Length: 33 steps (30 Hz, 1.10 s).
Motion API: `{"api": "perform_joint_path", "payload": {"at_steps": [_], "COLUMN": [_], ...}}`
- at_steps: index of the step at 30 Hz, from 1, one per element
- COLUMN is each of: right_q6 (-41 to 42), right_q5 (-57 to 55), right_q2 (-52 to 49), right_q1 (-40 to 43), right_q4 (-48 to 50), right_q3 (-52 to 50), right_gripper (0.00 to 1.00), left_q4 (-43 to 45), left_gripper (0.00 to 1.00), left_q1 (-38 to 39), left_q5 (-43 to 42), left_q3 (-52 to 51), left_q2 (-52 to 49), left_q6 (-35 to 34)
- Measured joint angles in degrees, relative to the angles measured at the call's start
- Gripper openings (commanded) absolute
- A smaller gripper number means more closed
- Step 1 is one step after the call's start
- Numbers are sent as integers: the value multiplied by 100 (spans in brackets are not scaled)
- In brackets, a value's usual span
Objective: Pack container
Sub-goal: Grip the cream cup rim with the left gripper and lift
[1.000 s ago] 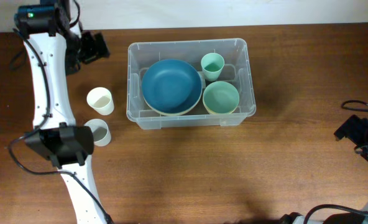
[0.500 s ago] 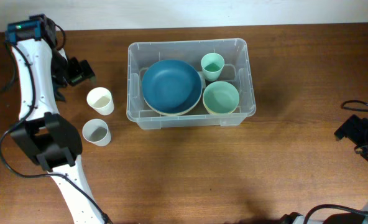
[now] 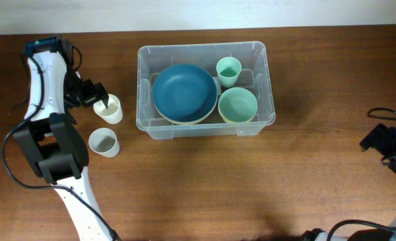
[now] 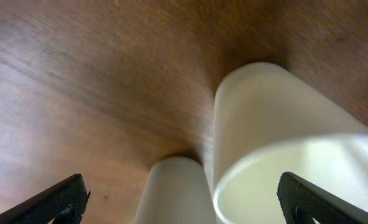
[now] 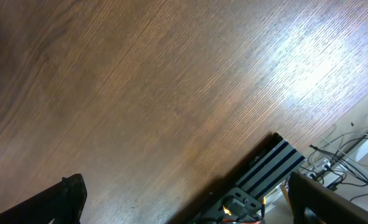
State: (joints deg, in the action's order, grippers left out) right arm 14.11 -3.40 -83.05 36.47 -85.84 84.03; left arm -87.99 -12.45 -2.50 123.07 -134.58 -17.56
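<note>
- Container point(image 3: 201, 47) sits on the desk point(image 3: 251, 187), holding a blue bowl point(image 3: 184, 92), a green bowl point(image 3: 237, 104) and a green cup point(image 3: 229, 70)
- Left gripper point(image 3: 93, 94), left of the container: jaws spread wide, gripping nothing; one jaw is at the mouth of a cream cup point(image 3: 109, 108), contact unclear
- White cup point(image 3: 104, 142) also left of the container, beside the cream cup
- Right gripper point(image 5: 187, 194), well right of the container: jaws wide open, empty, over bare desk
</note>
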Motion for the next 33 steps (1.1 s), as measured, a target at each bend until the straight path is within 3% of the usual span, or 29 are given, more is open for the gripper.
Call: {"api": "perform_joint_path", "payload": {"at_steps": [4,6,7,9,11,12,16,20,28,33], "right_q6": [0,0,0,0,0,0,2,0,0,0], "right_q5": [0,0,0,0,0,0,0,0,-2,0], "right_q2": [0,-2,-2,-2,-2,-2,-2,-2,-2,-7], "right_q1": [0,-2,0,-2,-2,-2,0,-2,-2,0], "right_q4": [0,0,0,0,0,0,-2,0,-2,-2], "right_q3": [0,0,0,0,0,0,0,0,0,0], "right_gripper": [99,99,99,99,99,99,99,99,99,99], "left_q4": [319,444,498,581,629,640,778,1110,1456,1287], "left_gripper": [99,94,89,60,38,32,29,6,2,1], "left_q1": [0,0,0,0,0,0,0,0,-48,-120], "left_q5": [0,2,2,7,20,20,22,22,0,-63], "left_q3": [-208,-256,-271,-289,-304,-310,-319,-319,-50,1167], "left_q2": [0,0,0,0,0,0,0,0,0,0], "left_q6": [0,-2,-13,-31,-24,-46,-24,-48,-24,-26]}}
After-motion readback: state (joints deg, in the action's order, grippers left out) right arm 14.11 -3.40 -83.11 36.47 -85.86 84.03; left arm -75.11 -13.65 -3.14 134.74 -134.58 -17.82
